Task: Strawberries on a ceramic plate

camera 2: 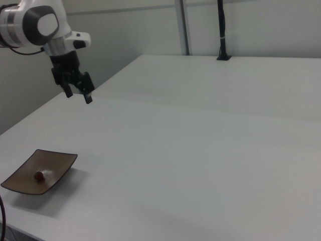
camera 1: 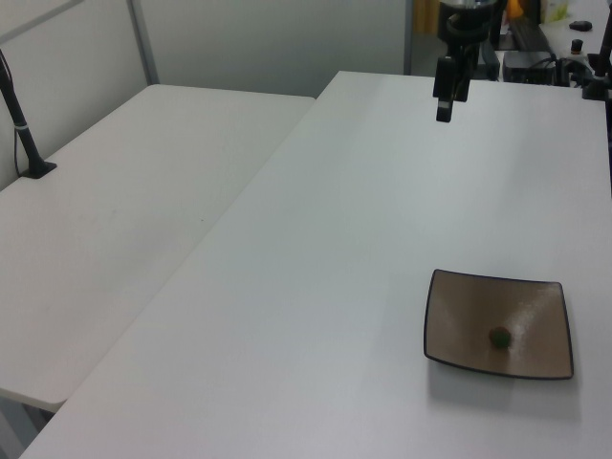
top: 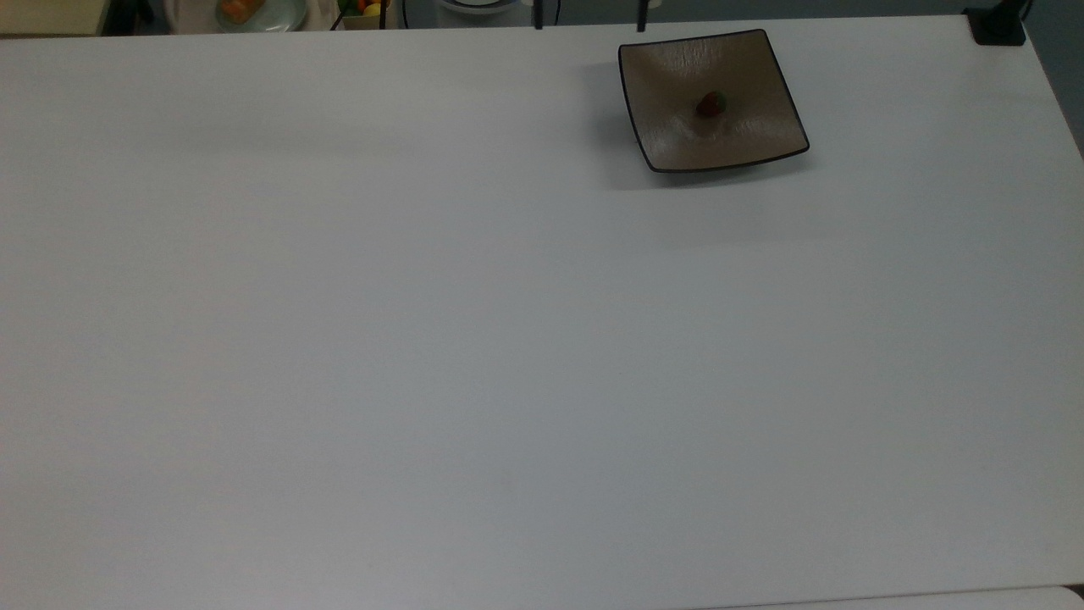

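My black two-finger gripper [camera 2: 78, 94] hangs from a white arm with grey joints. The square brown-grey glazed ceramic plate [top: 745, 127] has a thin dark rim and a faintly rippled sheen. On it, the tiny strawberry [top: 710, 105] is red with a dark green cap. The table [top: 423, 339] is plain pale grey-white.

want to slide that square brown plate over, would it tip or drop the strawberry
The ceramic plate sits flat and low on the table, so tipping seems unlikely. The small rounded strawberry lies loose and may roll, though the upturned corners would probably contain it.
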`<action>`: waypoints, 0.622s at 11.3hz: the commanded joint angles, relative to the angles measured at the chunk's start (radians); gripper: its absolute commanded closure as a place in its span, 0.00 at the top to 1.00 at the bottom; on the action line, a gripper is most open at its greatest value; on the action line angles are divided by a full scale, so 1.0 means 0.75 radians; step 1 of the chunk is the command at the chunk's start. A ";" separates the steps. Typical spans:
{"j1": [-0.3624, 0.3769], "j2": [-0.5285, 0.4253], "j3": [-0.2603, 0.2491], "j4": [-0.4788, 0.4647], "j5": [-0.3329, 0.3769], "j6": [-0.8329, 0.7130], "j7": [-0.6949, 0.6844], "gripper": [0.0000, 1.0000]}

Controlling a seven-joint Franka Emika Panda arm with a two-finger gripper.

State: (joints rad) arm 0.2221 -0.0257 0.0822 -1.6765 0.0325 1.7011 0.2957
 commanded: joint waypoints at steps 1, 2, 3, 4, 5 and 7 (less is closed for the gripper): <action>-0.036 -0.007 -0.046 -0.006 -0.009 0.004 -0.201 1.00; -0.036 -0.005 -0.066 -0.008 0.002 0.035 -0.289 1.00; -0.034 0.004 -0.067 -0.015 0.000 0.061 -0.359 1.00; -0.032 0.012 -0.069 -0.023 -0.004 0.106 -0.414 1.00; -0.030 0.016 -0.097 -0.025 0.002 0.161 -0.431 1.00; -0.016 0.010 -0.126 -0.027 0.004 0.156 -0.435 1.00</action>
State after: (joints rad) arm 0.1895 -0.0072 0.0228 -1.6810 0.0326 1.7963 0.0033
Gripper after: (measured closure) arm 0.000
